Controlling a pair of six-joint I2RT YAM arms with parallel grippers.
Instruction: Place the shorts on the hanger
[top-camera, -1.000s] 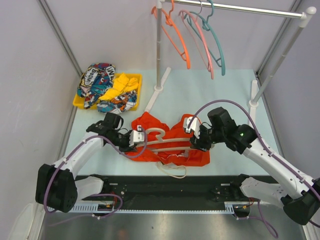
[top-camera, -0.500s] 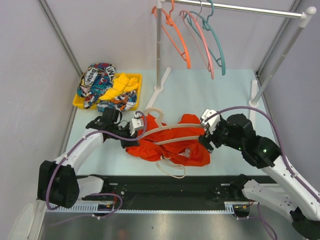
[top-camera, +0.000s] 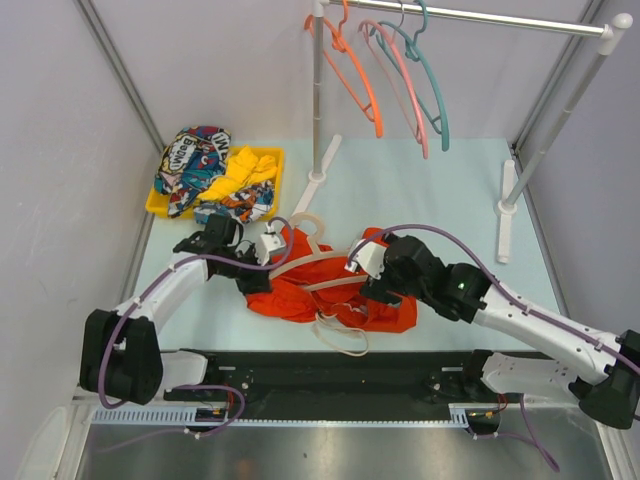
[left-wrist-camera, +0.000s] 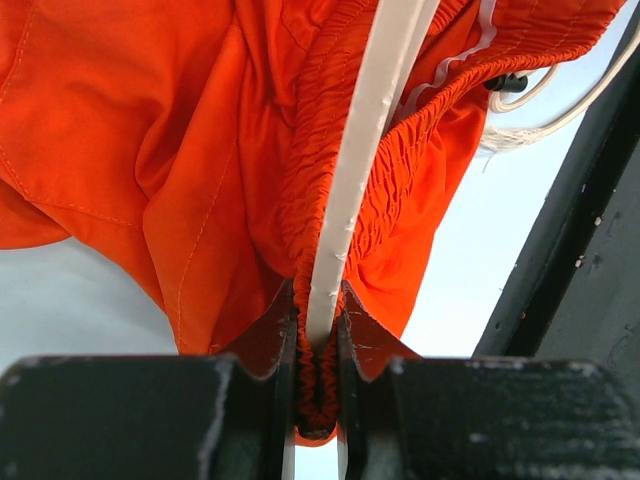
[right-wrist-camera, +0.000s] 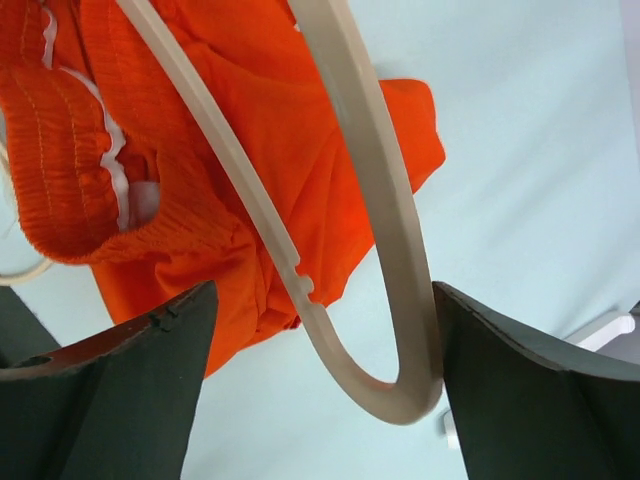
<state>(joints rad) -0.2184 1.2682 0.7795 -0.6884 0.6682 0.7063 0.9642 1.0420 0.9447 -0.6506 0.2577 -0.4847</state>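
While left claw (left-wrist-camera: 318, 305) clamps thin beige plastic hanger (left-wrist-camera: 375, 120) inside soft orange-red shorts (left-wrist-camera: 150, 130), right claw (right-wrist-camera: 322, 300) straddles hanger's bend wide open, probably should grip next.

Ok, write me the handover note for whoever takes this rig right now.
Left end effector: shut, pinching the hanger bar and the waistband of the shorts.
Right end effector: open, jaws either side of the hanger's rounded end, holding nothing.
Shorts bunched on the table, hanger lying across them, apparently partly inside the waistband.
To do: get the shorts sitting properly on the hanger.
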